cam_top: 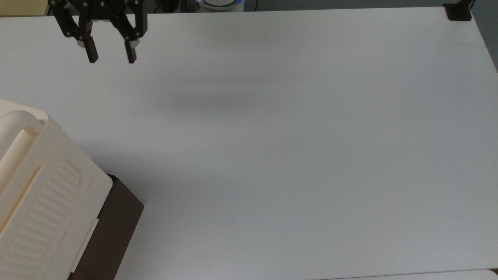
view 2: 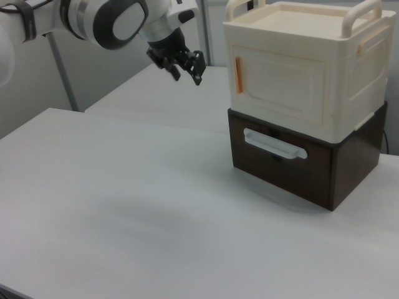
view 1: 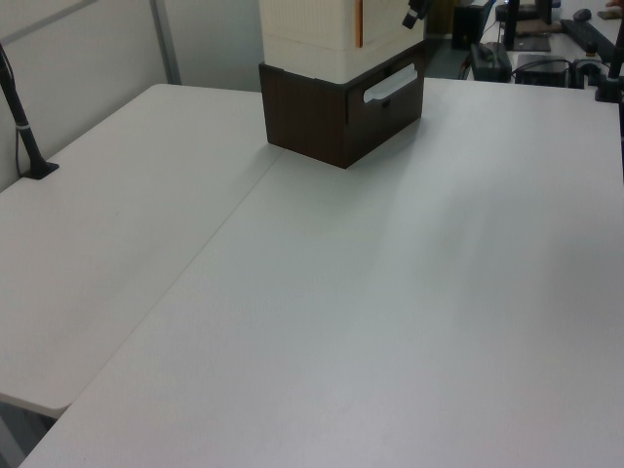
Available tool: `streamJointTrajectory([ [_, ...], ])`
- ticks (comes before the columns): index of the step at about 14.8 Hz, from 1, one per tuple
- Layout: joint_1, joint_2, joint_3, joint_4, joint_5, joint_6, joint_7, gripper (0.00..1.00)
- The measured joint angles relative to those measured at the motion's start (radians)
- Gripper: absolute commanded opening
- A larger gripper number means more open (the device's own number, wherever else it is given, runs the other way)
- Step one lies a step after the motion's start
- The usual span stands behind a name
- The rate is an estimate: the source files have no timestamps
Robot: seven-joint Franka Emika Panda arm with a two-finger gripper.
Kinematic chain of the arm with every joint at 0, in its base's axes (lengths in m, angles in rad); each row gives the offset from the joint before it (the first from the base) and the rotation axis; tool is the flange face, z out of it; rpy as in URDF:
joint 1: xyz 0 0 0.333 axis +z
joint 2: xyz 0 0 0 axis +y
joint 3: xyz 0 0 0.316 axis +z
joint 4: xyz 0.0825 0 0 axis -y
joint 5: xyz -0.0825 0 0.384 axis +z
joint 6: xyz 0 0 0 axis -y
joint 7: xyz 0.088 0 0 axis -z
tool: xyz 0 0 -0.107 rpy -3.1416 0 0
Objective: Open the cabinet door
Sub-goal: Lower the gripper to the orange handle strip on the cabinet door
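The cabinet (view 2: 305,62) is a cream box with rounded bar handles, standing on a dark brown drawer base (view 2: 293,162) at the right view's right. Its door (view 2: 278,84), a cream front panel with a shallow recess and an orange strip (view 2: 237,75) at its left edge, sits flush and shut. My gripper (view 2: 187,73) hangs open in the air to the left of the cabinet in the right view, well apart from the door. It is at the top left of the top view, gripper (cam_top: 111,59), at about the height of the cabinet (cam_top: 35,194) door. One dark fingertip (view 1: 413,17) shows beside the cabinet (view 1: 336,24).
The white table (cam_top: 291,155) stretches wide and bare around the cabinet. The drawer base has a white handle (view 2: 274,144). A black clamp (cam_top: 459,11) sits at the top view's top right corner, and a black post (view 1: 24,127) stands at the left view's left.
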Motion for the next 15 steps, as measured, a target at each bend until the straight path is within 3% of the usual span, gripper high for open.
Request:
streamJointTrajectory([
  [3, -0.007, 0.028, 0.0, -0.001, 0.047, 0.151, 0.019, 0.56],
  [7, -0.009, 0.077, 0.0, -0.001, 0.049, 0.315, 0.092, 0.57],
  [15, -0.03, 0.153, 0.0, 0.005, 0.049, 0.491, 0.119, 0.57],
])
